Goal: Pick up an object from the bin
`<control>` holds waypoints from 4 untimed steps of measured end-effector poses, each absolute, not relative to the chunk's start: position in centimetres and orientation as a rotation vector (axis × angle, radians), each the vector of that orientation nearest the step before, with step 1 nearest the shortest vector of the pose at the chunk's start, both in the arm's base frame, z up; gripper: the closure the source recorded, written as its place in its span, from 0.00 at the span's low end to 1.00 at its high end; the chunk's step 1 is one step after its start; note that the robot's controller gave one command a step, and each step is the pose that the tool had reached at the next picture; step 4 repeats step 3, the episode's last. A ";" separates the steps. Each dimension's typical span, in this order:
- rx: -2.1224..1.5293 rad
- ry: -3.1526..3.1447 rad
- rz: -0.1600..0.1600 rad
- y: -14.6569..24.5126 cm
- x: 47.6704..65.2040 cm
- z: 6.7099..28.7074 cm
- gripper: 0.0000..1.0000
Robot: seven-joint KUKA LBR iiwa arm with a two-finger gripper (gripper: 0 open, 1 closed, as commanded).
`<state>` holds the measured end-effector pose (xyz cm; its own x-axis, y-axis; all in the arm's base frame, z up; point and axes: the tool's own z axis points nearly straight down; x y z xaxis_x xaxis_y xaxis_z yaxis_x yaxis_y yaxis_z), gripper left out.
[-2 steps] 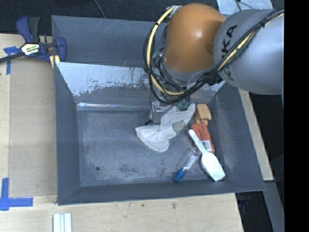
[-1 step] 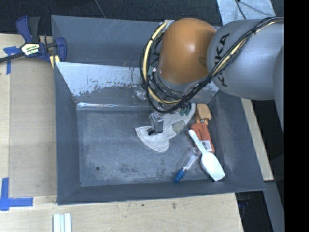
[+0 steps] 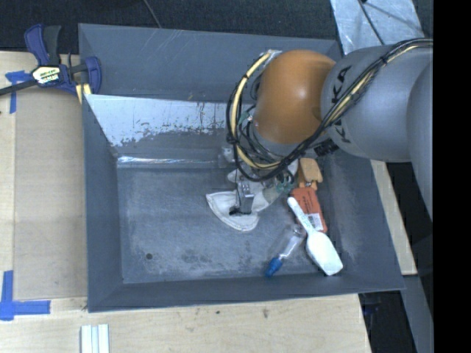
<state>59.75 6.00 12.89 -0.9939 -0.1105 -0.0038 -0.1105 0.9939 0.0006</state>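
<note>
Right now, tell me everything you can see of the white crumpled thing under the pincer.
The white crumpled thing looks like soft cloth or paper, pale with grey folds, a low flattened lump with uneven edges. It lies on the floor of the bin, near the middle and a little to the right. The pincer comes down onto its top; whether it grips it cannot be told. The orange pack to its right lies apart from it.

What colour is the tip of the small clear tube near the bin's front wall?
The tube's tip is blue; camera view.
</note>
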 end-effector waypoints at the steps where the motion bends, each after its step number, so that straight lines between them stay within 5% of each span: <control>1: -0.031 3.139 0.001 5.5 60.4 7.8 1.00; 2: -0.031 3.139 0.001 5.5 60.4 7.8 1.00; 3: -0.028 3.138 0.001 7.3 58.8 22.6 1.00; 4: -0.028 3.138 0.001 7.3 58.8 22.6 1.00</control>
